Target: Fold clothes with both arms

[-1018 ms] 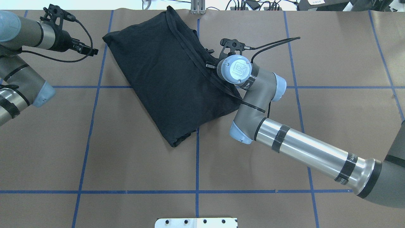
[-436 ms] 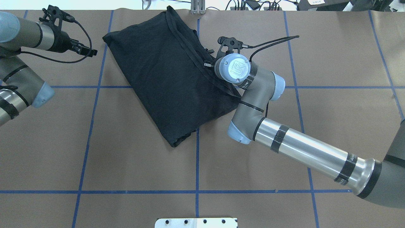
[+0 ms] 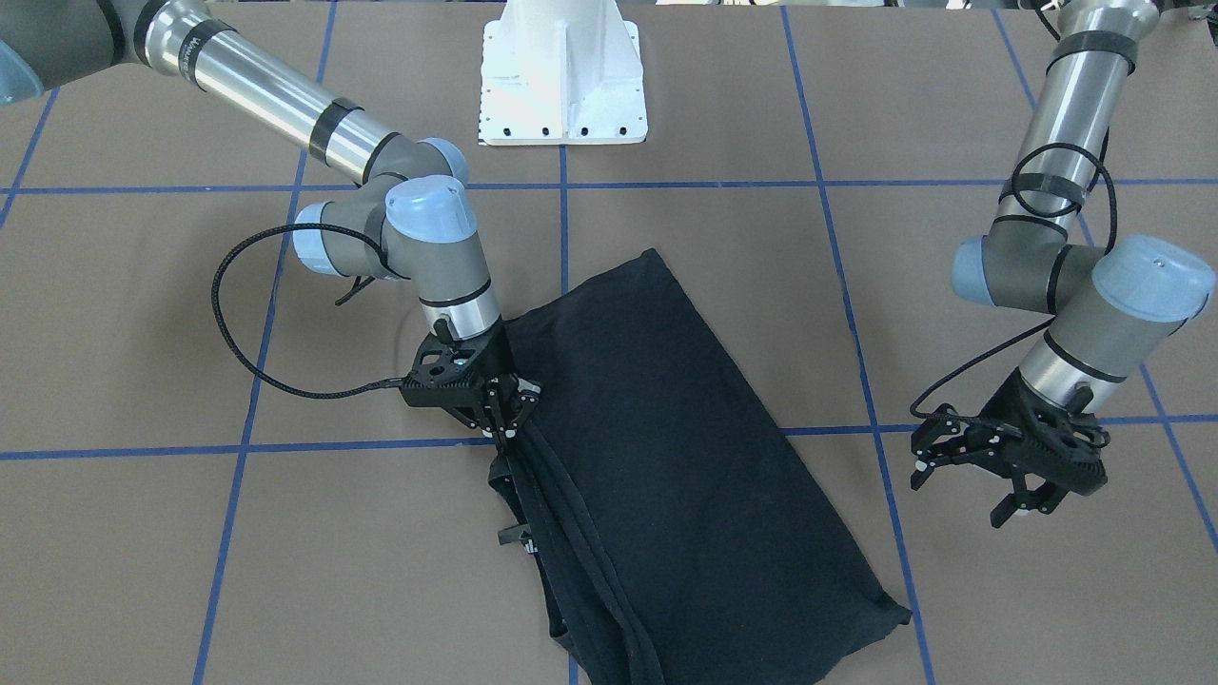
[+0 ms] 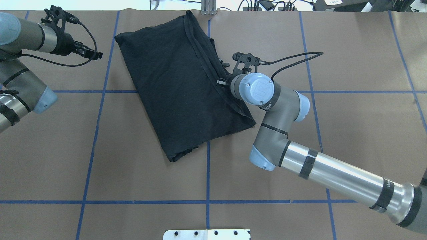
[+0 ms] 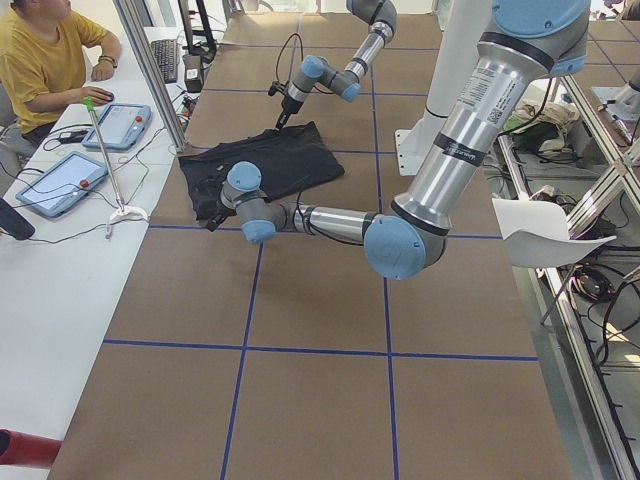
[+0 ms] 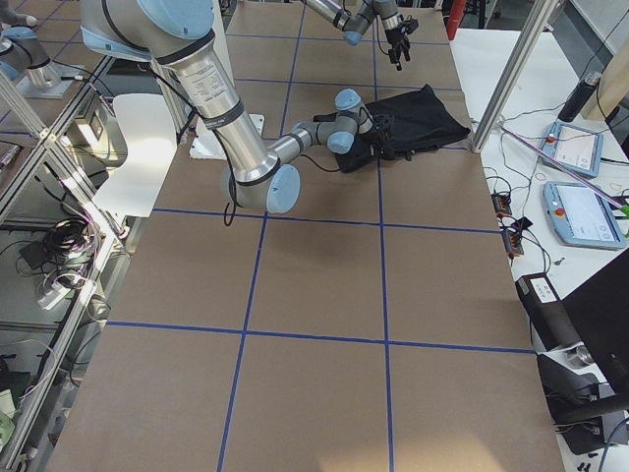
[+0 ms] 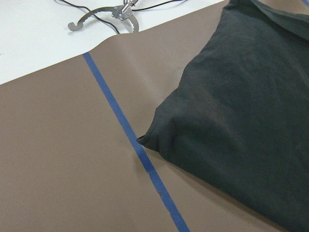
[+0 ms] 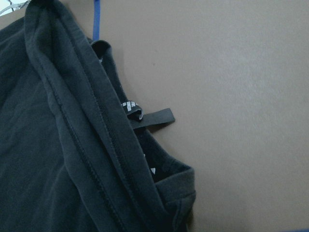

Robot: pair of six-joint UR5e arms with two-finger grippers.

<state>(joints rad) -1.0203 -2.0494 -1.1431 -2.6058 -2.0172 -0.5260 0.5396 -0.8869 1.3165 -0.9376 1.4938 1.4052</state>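
The black T-shirt (image 4: pixel 180 83) lies folded into a slanted rectangle at the far middle of the brown table; no graphic shows. It also shows in the front view (image 3: pixel 685 476). My right gripper (image 3: pixel 502 419) is shut on the shirt's layered hem edge, which is drawn up into a ridge. In the overhead view the right gripper (image 4: pixel 221 80) is mostly hidden under its wrist. The right wrist view shows the hems (image 8: pixel 72 145) and a small tag (image 8: pixel 150 117). My left gripper (image 3: pixel 961 490) is open and empty, held above the table apart from the shirt's corner (image 7: pixel 154 137).
The white pedestal base (image 3: pixel 561 76) stands at the robot's side of the table. Blue tape lines (image 4: pixel 207 166) grid the brown surface. Cables and a metal post (image 4: pixel 208 8) line the far edge. An operator (image 5: pixel 45 60) sits at a side desk with tablets.
My right gripper has moved back toward the robot, dragging the shirt's edge along; the whole shirt has shifted and turned slightly. The left arm has hardly moved.
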